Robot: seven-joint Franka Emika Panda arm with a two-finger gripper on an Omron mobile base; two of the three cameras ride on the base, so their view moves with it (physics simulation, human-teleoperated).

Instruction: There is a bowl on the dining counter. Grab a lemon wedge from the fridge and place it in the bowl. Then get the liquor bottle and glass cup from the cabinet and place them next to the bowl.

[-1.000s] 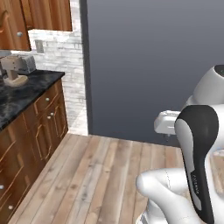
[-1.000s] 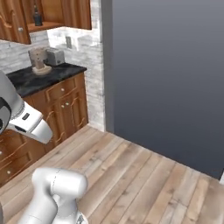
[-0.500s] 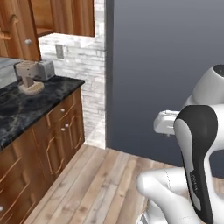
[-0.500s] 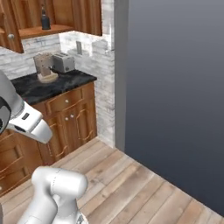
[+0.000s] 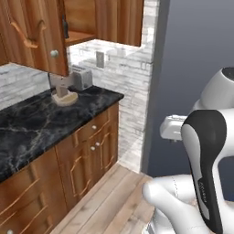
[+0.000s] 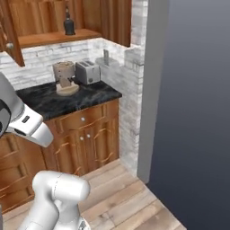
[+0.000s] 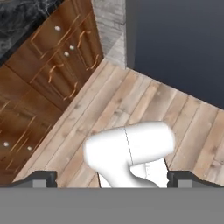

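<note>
My gripper (image 7: 111,180) points down at the wooden floor, its two dark fingertips (image 7: 40,179) wide apart and open with nothing between them. A dark liquor bottle (image 6: 68,22) stands on the shelf of the upper wooden cabinet (image 6: 54,38), whose door (image 5: 32,36) hangs open in the left base view. The arm is folded close to the base, well short of that cabinet. The bowl, lemon wedge, glass cup, fridge and dining counter are out of view.
A black marble worktop (image 5: 32,123) over knobbed wooden drawers (image 6: 85,134) carries a toaster (image 6: 87,72) and a coffee machine (image 6: 65,78). A white brick wall (image 5: 132,91) meets a tall dark grey panel (image 6: 197,112) on the right. Wooden floor (image 7: 131,100) lies open ahead.
The base has driven and turned, so the whole scene has slid right and come closer: worktop, toaster and upper cabinet now sit nearer the middle. The gripper stays open.
</note>
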